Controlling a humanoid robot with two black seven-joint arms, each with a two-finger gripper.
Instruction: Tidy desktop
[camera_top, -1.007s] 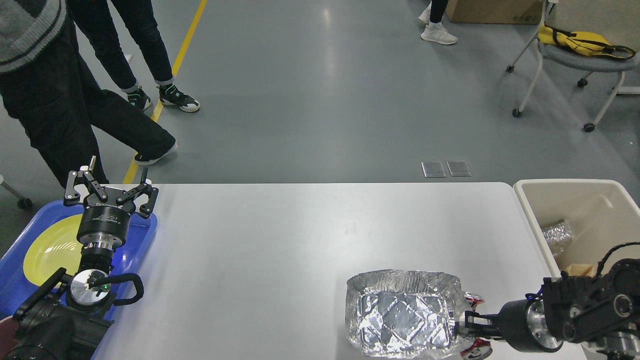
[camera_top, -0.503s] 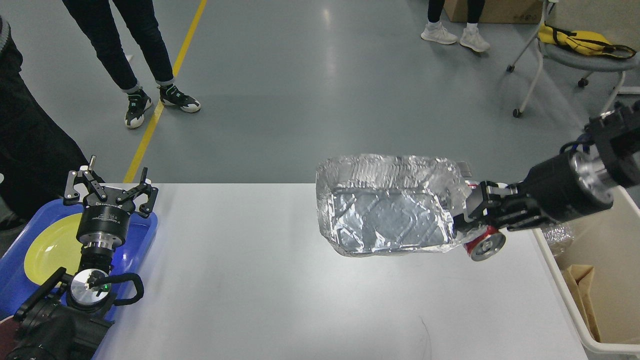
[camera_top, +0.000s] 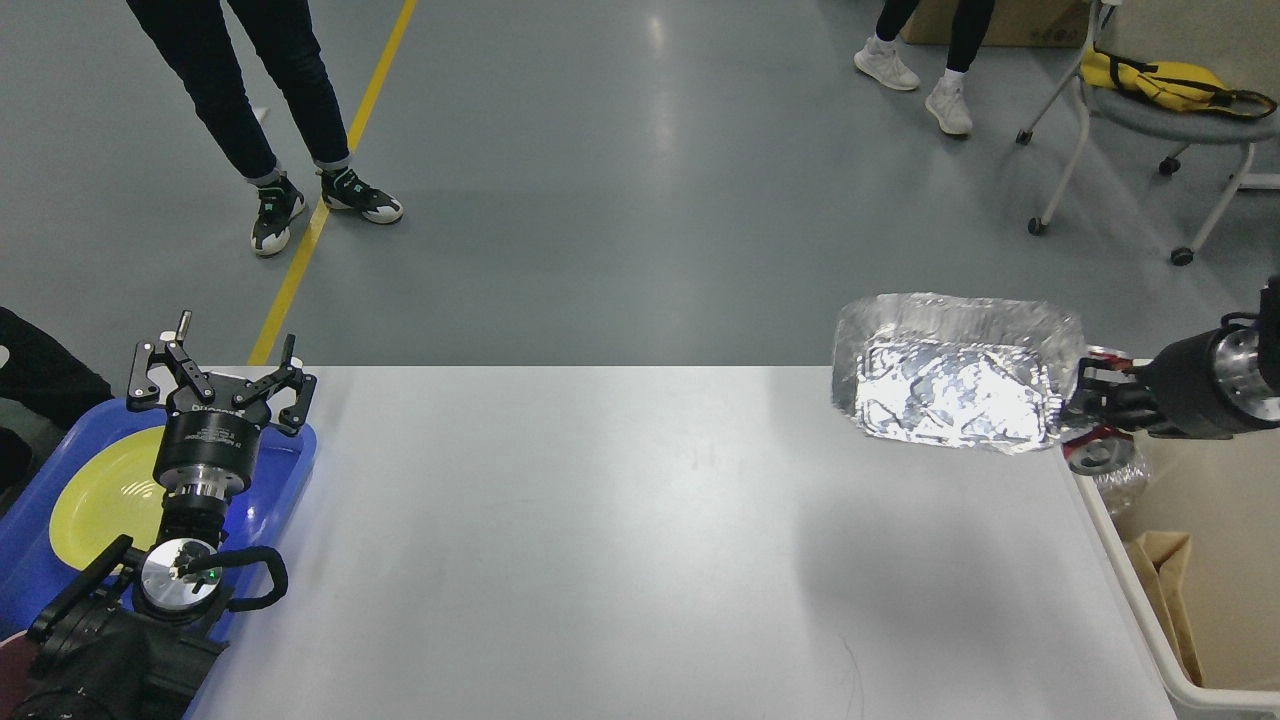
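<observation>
Blue tray (camera_top: 290, 470) at left, holding a yellow plate (camera_top: 100, 490). Crumpled foil pan (camera_top: 955, 385) at right, raised and tilted with its open side toward the viewer. Beige bin (camera_top: 1130, 590) at the right edge; inside it, brown paper (camera_top: 1170, 590) and crinkled clear wrap (camera_top: 1125, 485). Grey floor beyond, crossed by a yellow line (camera_top: 330, 180). Legs of one person (camera_top: 260, 110) upper left, of another (camera_top: 930, 60) upper right. Wheeled chair (camera_top: 1150, 120) carrying a yellow bag (camera_top: 1160, 80); cardboard box (camera_top: 1010, 20) behind.

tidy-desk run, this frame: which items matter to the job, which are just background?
Job:
- desktop
- foil tray, held aloft by right gripper
- beige bin
- left gripper, open over blue tray

Background:
- yellow plate
- chair
- people's legs
</observation>
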